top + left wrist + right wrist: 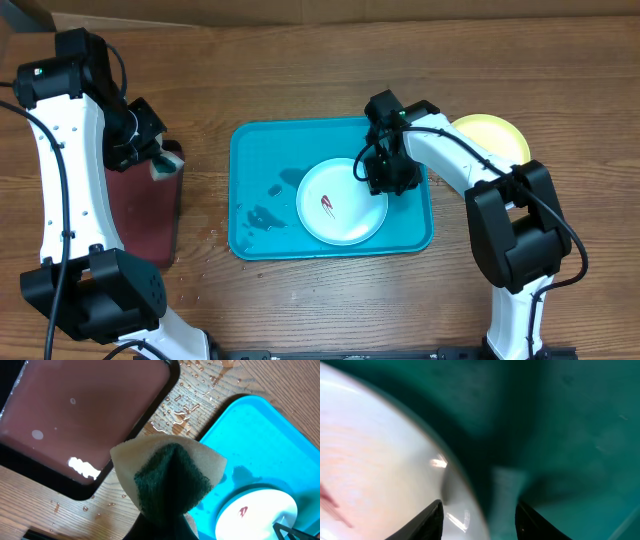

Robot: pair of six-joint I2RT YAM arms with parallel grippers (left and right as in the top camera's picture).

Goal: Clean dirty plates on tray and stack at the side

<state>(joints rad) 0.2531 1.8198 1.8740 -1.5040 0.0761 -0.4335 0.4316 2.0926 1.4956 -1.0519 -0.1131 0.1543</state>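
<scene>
**Right gripper straddles the white plate's rim; left gripper holds the sponge**

The right gripper (386, 180) is down on the blue tray (260, 150), at the right edge of the white plate (345, 215). In the right wrist view its two fingers (429, 521) are spread apart, and the plate's rim runs up between them. One finger is over the plate's inner face and the other is over the tray floor. That view is blurred, so it is not clear whether either finger touches the rim, but the gap is much wider than the rim and nothing is pinched.

The white plate lies flat in the right half of the tray, close to the near rim. A small red smear (328, 203) sits a little left of its centre, well away from the right gripper. Patches of water (262, 215) lie on the tray floor to the left of the plate.

The left gripper (158, 155) is clamped on a sponge (170, 477), tan with a dark green scrubbing face, squeezed into a fold. It hangs over the right edge of a dark red tray (75, 420), apart from the blue tray and the white plate. Water drops (187, 402) dot the table between the two trays.

A yellow-green plate (492, 135) rests on the table just beyond the blue tray's right rim, partly hidden by the right arm.
</scene>
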